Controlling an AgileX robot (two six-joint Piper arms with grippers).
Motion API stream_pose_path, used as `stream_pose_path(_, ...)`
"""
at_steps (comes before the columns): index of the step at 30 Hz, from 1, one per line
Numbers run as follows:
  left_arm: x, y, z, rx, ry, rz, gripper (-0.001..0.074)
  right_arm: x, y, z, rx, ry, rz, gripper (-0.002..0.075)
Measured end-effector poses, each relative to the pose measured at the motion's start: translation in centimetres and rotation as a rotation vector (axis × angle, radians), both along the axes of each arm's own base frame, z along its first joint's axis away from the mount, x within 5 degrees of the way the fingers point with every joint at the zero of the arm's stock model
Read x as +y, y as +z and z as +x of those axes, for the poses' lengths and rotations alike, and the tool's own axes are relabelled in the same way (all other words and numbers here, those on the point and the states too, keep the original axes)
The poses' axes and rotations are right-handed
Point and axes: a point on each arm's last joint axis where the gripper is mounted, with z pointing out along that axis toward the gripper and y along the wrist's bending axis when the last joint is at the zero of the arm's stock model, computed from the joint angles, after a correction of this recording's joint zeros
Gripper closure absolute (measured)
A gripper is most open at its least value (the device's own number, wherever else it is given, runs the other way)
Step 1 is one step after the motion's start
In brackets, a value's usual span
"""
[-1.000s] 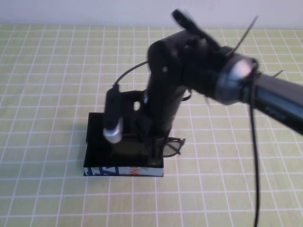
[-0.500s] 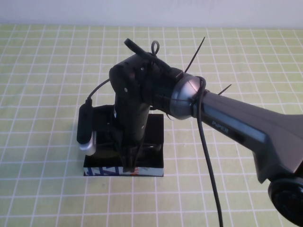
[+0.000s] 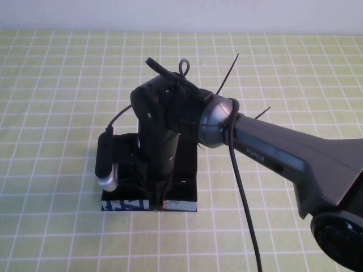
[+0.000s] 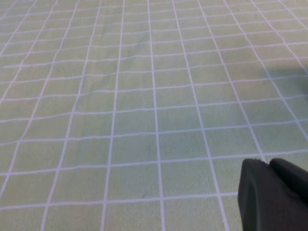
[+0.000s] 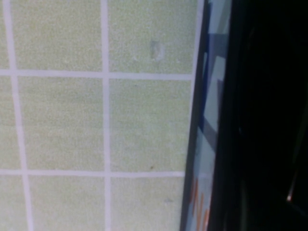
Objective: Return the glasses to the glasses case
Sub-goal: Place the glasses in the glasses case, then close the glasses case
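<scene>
The glasses case [image 3: 127, 205] lies open on the green grid cloth, its white side with blue and orange print facing me. My right gripper [image 3: 155, 199] points straight down into the case near its front wall, fingers close together. The glasses are mostly hidden under the arm; a thin black piece of them [image 3: 183, 182] shows inside the case to the right of the gripper. The right wrist view shows the case's printed side [image 5: 204, 144] and a dark interior. My left gripper [image 4: 267, 163] is shut and empty over bare cloth, out of the high view.
The right arm [image 3: 272, 153] stretches across from the lower right, with a black cable [image 3: 241, 187] hanging off it. The green grid cloth [image 3: 57, 113] covers the whole table.
My right gripper carried the glasses left from the case's right edge to over the case, then lowered into it. The glasses, clearly seen before, are now mostly hidden.
</scene>
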Motion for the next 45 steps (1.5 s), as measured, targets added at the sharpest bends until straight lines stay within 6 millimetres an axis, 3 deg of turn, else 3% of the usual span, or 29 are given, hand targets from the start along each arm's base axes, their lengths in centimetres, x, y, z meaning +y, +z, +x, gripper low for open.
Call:
stream_pose_path(4, 0.0, 0.0, 0.0, 0.0, 0.0, 0.0, 0.0737, 0.0, 0.0, 0.0, 0.004, -0.002, 0.004, 0.0631)
stream_pose_path(11, 0.0, 0.0, 0.0, 0.0, 0.0, 0.0, 0.0737, 0.0, 0.1, 0.0, 0.001, -0.003, 0.003, 0.0415)
stream_pose_path(15, 0.0, 0.0, 0.0, 0.0, 0.0, 0.0, 0.0737, -0.2, 1.2, -0.1, -0.017, -0.002, 0.018, 0.039)
stream_pose_path(20, 0.0, 0.0, 0.0, 0.0, 0.0, 0.0, 0.0737, -0.9, 4.0, -0.3, -0.075, -0.056, 0.04, 0.0385)
stream_pose_path(25, 0.0, 0.0, 0.0, 0.0, 0.0, 0.0, 0.0737, -2.4, 6.9, 0.0, -0.177, -0.228, 0.033, 0.0458)
stream_pose_path(29, 0.0, 0.0, 0.0, 0.0, 0.0, 0.0, 0.0737, -3.7, 8.6, 0.5, -0.206, -0.317, 0.056, 0.0645)
stream_pose_path(32, 0.0, 0.0, 0.0, 0.0, 0.0, 0.0, 0.0737, -4.7, 9.3, 1.1, -0.214, -0.353, 0.066, 0.0711)
stream_pose_path(36, 0.0, 0.0, 0.0, 0.0, 0.0, 0.0, 0.0737, -6.4, 10.2, 2.0, -0.197, -0.409, 0.097, 0.0733)
stream_pose_path(45, 0.0, 0.0, 0.0, -0.003, 0.0, 0.011, 0.0737, -9.7, 12.4, 3.6, 0.043, -0.571, 0.338, 0.0737)
